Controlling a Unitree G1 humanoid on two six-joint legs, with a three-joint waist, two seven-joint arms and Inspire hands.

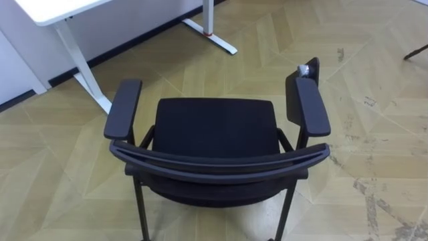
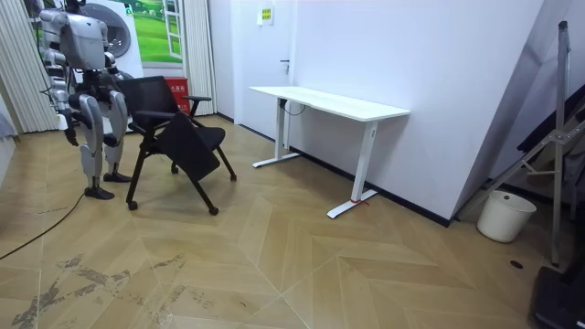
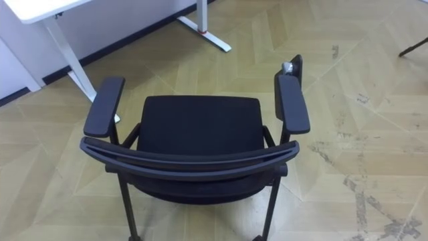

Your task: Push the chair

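One black chair (image 1: 214,127) stands on scuffed parquet (image 1: 374,134) near a white desk (image 1: 53,10).

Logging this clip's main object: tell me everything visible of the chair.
The chair is black: a padded seat, a curved backrest rail nearest the robot's head camera, two padded armrests and a thin dark metal frame. A dark panel, seemingly a folded writing board, hangs beside the armrest on the robot's right. It stands upright on the wooden floor, facing the white desk but apart from it. The robot stands right behind the backrest; contact cannot be told.
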